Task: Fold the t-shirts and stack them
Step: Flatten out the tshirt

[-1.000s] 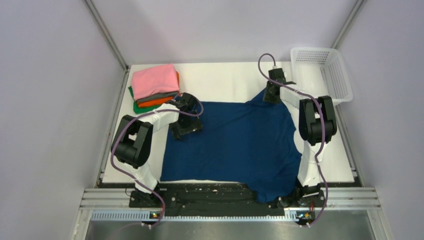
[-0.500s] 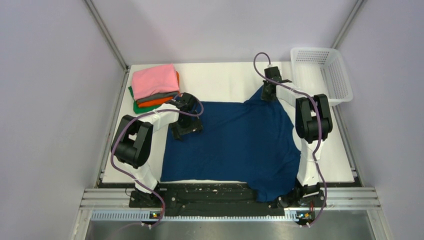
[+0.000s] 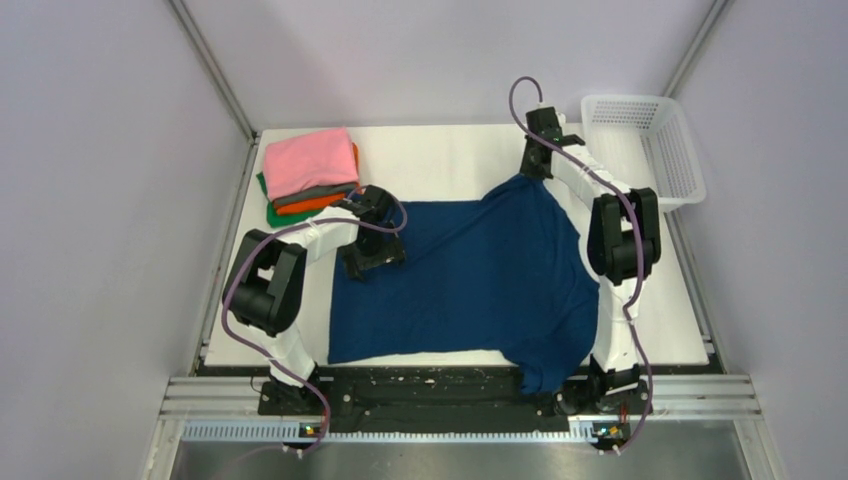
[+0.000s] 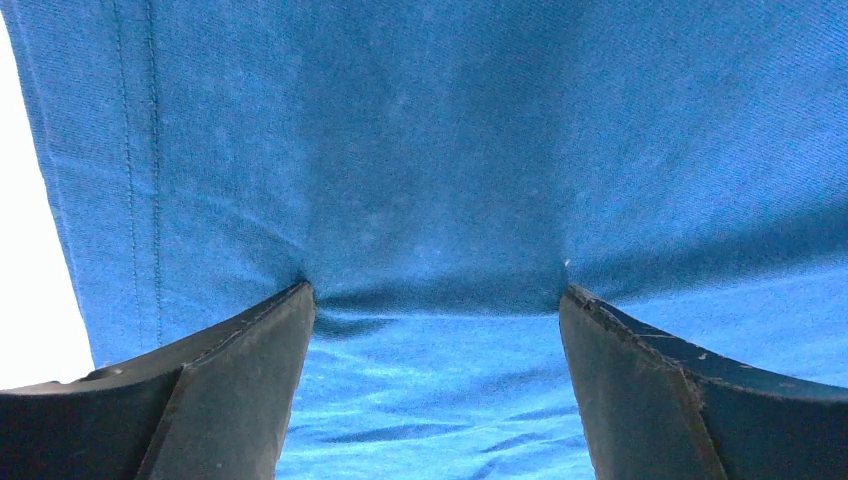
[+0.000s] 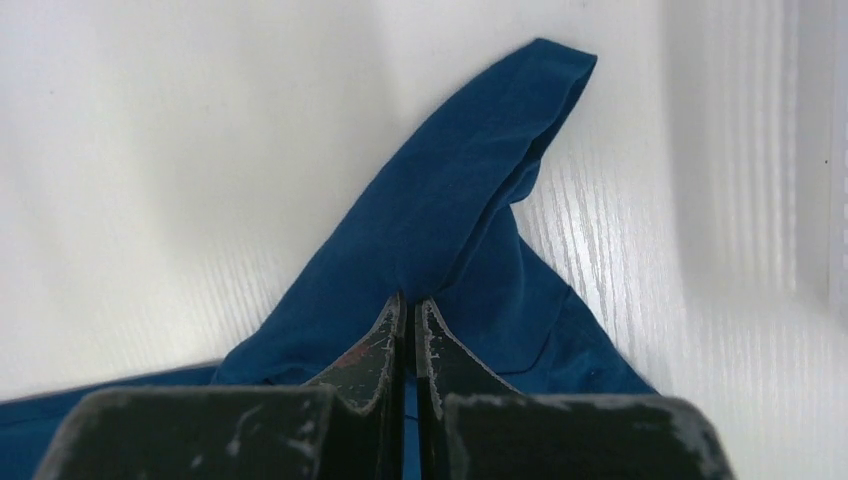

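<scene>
Bright even light, blown-out white table [image 4: 25,250] beside sharp navy t-shirt [image 4: 450,150]

The navy t-shirt [image 4: 450,150] reads as soft, matt knit cloth; the surface [image 5: 620,250] is white, faintly wood-grained; the basket [image 3: 685,165] is white plastic mesh.

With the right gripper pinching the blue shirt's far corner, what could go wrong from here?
The right gripper holds only a thin fold of the blue shirt, so it may slip out. The open left gripper seems to press on the cloth; pulling could bunch it there.
</scene>
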